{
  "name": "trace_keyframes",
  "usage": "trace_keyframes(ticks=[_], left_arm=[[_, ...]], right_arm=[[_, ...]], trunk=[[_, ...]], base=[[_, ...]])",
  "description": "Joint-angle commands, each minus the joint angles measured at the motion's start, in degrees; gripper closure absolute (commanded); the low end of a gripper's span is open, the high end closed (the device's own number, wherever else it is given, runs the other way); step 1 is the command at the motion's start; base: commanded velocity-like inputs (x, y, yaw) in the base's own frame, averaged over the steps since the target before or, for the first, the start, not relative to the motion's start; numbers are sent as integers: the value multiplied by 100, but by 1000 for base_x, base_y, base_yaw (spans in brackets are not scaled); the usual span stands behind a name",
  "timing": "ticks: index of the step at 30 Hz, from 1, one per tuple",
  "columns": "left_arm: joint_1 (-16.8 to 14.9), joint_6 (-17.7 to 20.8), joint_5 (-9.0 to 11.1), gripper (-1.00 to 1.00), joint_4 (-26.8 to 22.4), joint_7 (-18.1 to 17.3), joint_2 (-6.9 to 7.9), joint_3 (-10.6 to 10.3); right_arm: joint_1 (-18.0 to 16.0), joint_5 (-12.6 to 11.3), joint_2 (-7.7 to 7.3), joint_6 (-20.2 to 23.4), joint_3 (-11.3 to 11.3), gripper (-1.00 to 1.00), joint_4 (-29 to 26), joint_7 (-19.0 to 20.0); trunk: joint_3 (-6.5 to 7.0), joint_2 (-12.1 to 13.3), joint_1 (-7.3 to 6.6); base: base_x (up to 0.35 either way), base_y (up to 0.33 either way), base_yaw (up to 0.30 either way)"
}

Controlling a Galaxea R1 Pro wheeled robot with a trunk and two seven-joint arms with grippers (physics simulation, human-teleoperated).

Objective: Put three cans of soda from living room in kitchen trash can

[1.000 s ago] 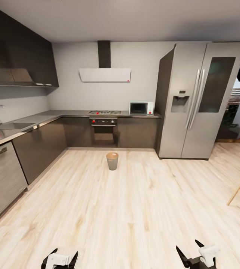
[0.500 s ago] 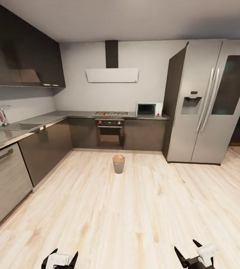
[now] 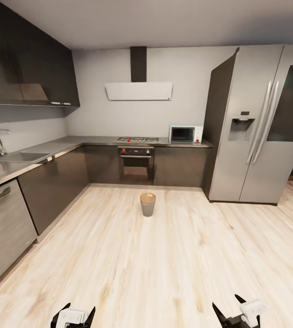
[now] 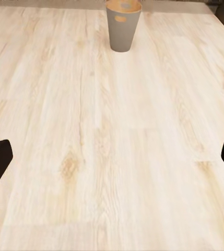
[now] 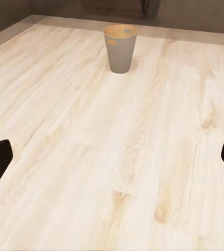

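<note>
Pale wood floor (image 3: pixel 164 264) runs across the kitchen to the tash can (image 3: pixel 148 204), which stands upright in the open, in front of the oven (image 3: pixel 136 164) and well apart from the steel fridge (image 3: pixel 255 132) (its orange-brown inside shows at the rim). Low in the head view, the left tool (image 3: pixel 73 316) and right tool (image 3: pixel 237 314) both have fingers spread apart, holding nothing.

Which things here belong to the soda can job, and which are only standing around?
Job: tash can, left gripper and right gripper, both open and empty.
Around: fridge, microwave, oven, sink.
</note>
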Motion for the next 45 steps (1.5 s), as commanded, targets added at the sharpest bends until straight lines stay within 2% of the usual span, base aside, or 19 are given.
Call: trace_keyframes(ticks=[1,21,45], left_arm=[[0,0,-1,-100,0,0,0,0],[0,0,-5,-100,9,1,5,0],[0,8,-13,-100,14,-2,6,-5]], right_arm=[[0,0,2,0,0,-100,4,0],[0,0,0,0,0,-100,45,0],[-8,0,0,0,0,-100,86,-8]], trunk=[[0,0,0],[0,0,0],[0,0,0]], base=[[292,109,0],[305,96,0],[321,8,0]])
